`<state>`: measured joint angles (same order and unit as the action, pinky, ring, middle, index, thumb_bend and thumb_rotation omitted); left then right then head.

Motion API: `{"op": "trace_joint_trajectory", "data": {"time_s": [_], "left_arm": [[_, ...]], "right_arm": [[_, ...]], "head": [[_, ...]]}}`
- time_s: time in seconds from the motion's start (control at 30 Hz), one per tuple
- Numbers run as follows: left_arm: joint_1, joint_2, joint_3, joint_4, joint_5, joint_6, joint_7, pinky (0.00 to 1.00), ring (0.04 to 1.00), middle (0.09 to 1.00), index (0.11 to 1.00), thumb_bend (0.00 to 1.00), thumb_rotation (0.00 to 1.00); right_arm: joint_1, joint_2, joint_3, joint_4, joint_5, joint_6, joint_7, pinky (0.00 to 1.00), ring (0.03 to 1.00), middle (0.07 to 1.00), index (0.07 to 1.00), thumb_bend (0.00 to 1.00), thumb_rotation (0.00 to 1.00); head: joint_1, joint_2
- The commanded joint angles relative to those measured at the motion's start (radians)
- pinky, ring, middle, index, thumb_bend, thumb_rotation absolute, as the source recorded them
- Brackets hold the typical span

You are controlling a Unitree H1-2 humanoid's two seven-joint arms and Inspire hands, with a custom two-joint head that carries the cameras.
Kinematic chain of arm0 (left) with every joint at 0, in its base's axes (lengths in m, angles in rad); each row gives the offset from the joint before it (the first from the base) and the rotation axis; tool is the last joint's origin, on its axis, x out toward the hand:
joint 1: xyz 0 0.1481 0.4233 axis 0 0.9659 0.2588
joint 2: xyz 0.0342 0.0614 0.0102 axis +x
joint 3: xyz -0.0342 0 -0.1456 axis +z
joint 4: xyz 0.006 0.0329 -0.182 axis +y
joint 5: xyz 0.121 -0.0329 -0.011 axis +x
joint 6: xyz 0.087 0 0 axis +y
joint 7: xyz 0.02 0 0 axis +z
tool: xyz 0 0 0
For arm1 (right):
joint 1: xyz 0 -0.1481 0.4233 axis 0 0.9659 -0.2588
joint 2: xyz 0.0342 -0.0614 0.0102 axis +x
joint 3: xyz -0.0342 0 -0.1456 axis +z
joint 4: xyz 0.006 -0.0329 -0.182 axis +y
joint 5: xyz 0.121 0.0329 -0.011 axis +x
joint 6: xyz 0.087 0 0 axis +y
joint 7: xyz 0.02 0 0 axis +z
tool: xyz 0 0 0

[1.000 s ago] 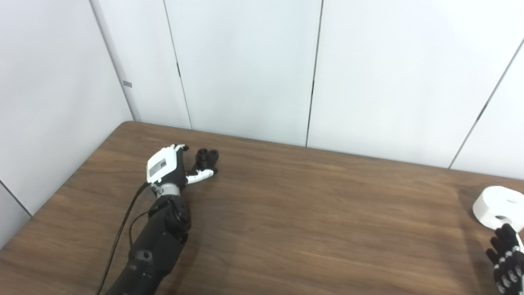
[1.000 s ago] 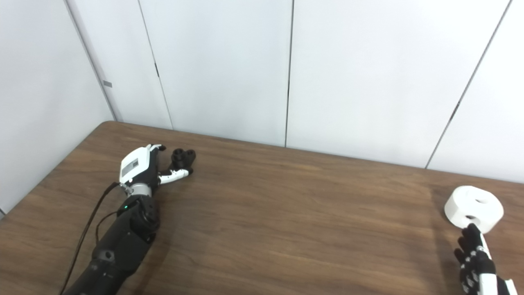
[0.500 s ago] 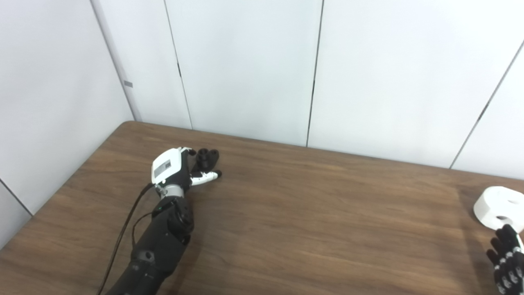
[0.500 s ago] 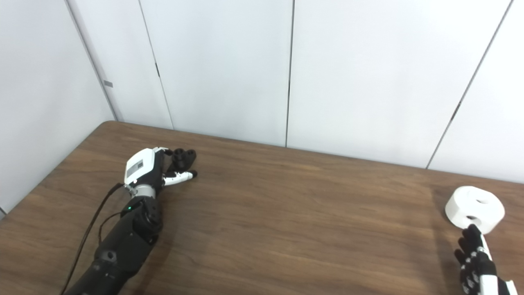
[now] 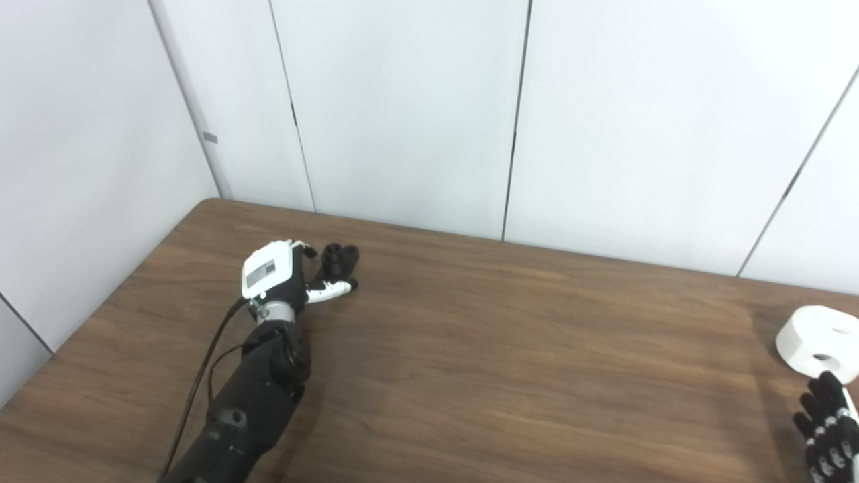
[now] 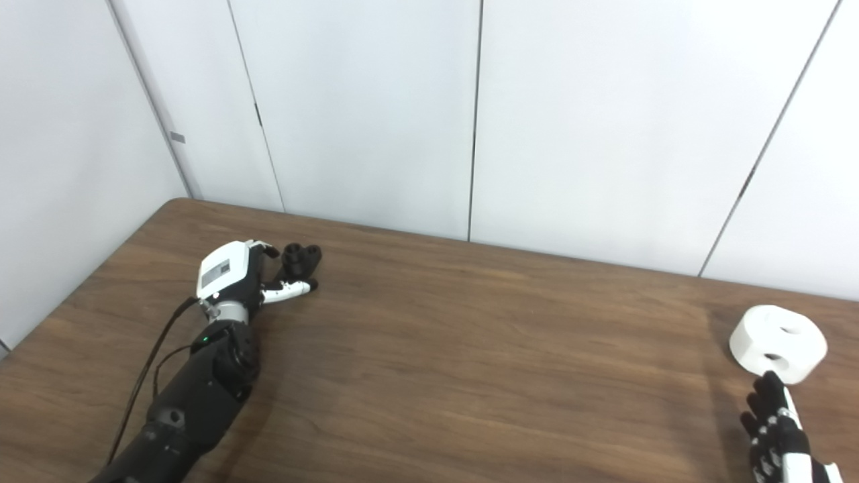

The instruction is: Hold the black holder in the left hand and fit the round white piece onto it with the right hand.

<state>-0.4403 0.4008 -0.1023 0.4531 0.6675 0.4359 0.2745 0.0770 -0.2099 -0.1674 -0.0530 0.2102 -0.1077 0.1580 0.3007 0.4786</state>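
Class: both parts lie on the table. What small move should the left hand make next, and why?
Probably close the left hand around the black holder: its fingers look spread right beside the holder, which stands ungrasped on the table.

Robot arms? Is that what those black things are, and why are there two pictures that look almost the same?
Yes, they are a robot's two arms, each ending in a hand with fingers and a thumb. The two pictures come from two cameras side by side on the robot's head, like your two eyes, so they show the same brown table from spots a little apart.

The left hand is far out on the table, right beside a small black holder. Its fingers reach toward the holder, but I cannot tell whether they grip it yet.

At the other side lies a round white piece with holes in it, a bit like a fat doughnut. The right hand is just in front of it, fingers spread, holding nothing.

The robot is meant to fit the white piece onto the holder.
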Motion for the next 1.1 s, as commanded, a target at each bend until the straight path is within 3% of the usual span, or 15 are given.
{"op": "trace_joint_trajectory", "data": {"time_s": [0.0,0.27,0.67,0.8,0.93,0.97,1.07], "left_arm": [[-0.04,0.028,0.004,-0.01,0.02,0.008,0.03,1.0,0.969,0.897,0.715,0.9,0.37],[-0.044,0.026,0.003,-0.009,0.017,0.021,0.02,0.99,0.96,0.881,0.677,0.89,0.33],[-0.039,0.034,-0.001,-0.017,0.007,0.011,0.007,0.97,0.941,0.854,0.619,0.88,0.3],[-0.034,0.031,0.004,-0.018,0.002,0.0,0.015,0.96,0.928,0.839,0.58,0.88,0.29],[-0.025,0.017,0.039,-0.023,-0.049,-0.059,0.037,0.94,0.905,0.817,0.535,0.87,0.19],[-0.023,0.012,0.051,-0.022,-0.066,-0.076,0.043,0.94,0.904,0.812,0.506,0.67,0.12],[-0.02,0.003,0.07,-0.015,-0.096,-0.103,0.05,0.91,0.905,0.803,0.484,0.54,0.07]], "right_arm": [[0.051,0.028,0.011,0.038,0.007,0.001,-0.003,1.0,1.0,1.0,1.0,0.63,1.0],[0.052,0.023,0.014,0.032,0.005,0.008,-0.001,1.0,1.0,0.999,1.0,0.62,1.0],[0.055,0.026,0.015,0.015,0.0,0.031,-0.005,1.0,1.0,1.0,1.0,0.68,1.0],[0.058,0.027,0.014,0.012,0.001,0.032,-0.006,1.0,1.0,1.0,1.0,0.68,1.0],[0.06,0.026,0.012,0.009,0.008,0.031,-0.003,1.0,1.0,1.0,1.0,0.67,1.0],[0.061,0.026,0.012,0.008,0.008,0.028,-0.003,1.0,1.0,1.0,1.0,0.66,1.0],[0.061,0.026,0.011,0.009,0.01,0.022,-0.001,1.0,1.0,1.0,1.0,0.64,1.0]], "head": [[0.002,0.001],[-0.002,0.012],[-0.006,0.021],[-0.008,0.023],[-0.01,0.025],[-0.012,0.026],[-0.014,0.025]]}}
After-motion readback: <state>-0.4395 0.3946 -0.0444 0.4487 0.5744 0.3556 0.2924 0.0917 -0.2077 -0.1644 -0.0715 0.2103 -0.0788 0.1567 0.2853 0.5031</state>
